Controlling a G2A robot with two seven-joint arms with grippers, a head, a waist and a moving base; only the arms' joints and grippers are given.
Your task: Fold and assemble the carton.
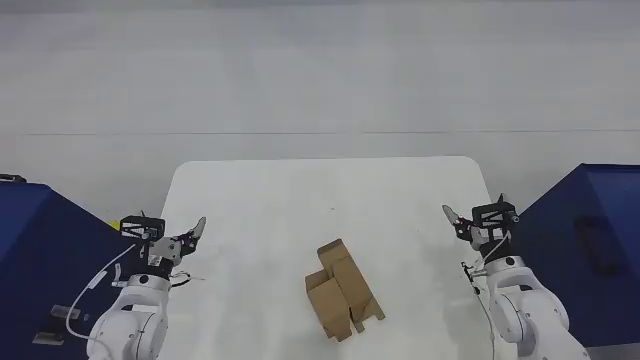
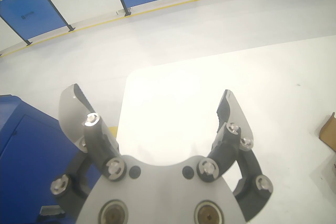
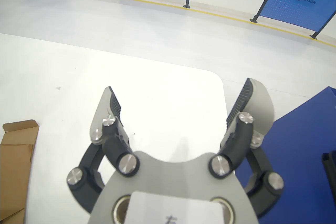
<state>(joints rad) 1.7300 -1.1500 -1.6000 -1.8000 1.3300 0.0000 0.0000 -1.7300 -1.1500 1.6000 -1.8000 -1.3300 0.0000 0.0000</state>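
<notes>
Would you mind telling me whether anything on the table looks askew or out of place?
The carton lies flattened toward the robot's side of the table, slanted to its edges, flaps splayed unevenly. No tear is visible. The left gripper and right gripper hang open, clear of it.

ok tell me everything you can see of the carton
The carton is plain brown cardboard, flattened and not yet assembled, with overlapping panels and small flaps sticking out. It lies askew on the white table, about midway across and close to the edge nearest the robot. Only the table touches it.
</notes>
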